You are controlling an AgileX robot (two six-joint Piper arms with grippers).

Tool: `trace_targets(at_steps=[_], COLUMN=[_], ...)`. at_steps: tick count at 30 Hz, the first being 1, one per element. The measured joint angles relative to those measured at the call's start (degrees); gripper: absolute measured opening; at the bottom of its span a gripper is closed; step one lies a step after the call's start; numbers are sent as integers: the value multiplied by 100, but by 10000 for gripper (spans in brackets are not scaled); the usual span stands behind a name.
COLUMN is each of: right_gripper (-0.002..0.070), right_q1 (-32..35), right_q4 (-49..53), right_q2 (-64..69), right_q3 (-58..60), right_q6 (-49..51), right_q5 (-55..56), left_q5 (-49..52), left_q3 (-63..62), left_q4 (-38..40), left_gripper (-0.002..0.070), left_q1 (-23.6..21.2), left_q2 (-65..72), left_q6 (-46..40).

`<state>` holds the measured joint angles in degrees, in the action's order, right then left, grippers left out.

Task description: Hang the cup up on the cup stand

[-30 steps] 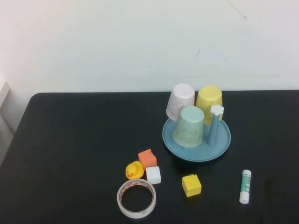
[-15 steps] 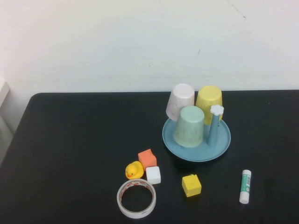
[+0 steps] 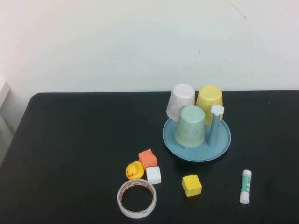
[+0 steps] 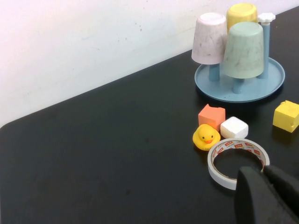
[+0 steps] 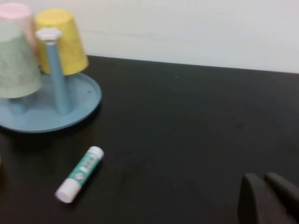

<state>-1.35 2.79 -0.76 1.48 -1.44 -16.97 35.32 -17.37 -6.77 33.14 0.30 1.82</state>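
Note:
The mint-green cup [image 3: 190,126] hangs upside down on a post of the light-blue cup stand [image 3: 219,146], at its front left. It also shows in the left wrist view as the cup [image 4: 243,50] on the stand [image 4: 273,84], and in the right wrist view as the cup [image 5: 16,63] on the stand [image 5: 74,109]. One free post with a white flower cap [image 3: 216,110] stands beside it. Neither arm appears in the high view. My left gripper [image 4: 263,173] is shut and empty above the table near the tape roll. My right gripper [image 5: 261,179] is shut and empty, far from the stand.
A pinkish-white cup [image 3: 181,101] and a yellow cup [image 3: 209,101] hang on the rear posts. In front lie an orange block [image 3: 147,158], a rubber duck [image 3: 134,170], a white block [image 3: 153,175], a tape roll [image 3: 136,198], a yellow block [image 3: 191,185] and a glue stick [image 3: 245,186].

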Motion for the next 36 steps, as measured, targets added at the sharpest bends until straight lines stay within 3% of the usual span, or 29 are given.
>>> trace_targets(at_steps=[9,36], right_gripper=[0,0], right_q1=[-200,-200], right_q4=[246,279], right_q2=[0,0], right_q3=[-17,-31], right_q6=[645,771], right_q5=[-177,-246], left_q5=[0,0], left_q3=[0,0], left_q4=[0,0], left_gripper=[0,-1], left_q1=[0,0], left_q2=[0,0], left_q6=[0,0])
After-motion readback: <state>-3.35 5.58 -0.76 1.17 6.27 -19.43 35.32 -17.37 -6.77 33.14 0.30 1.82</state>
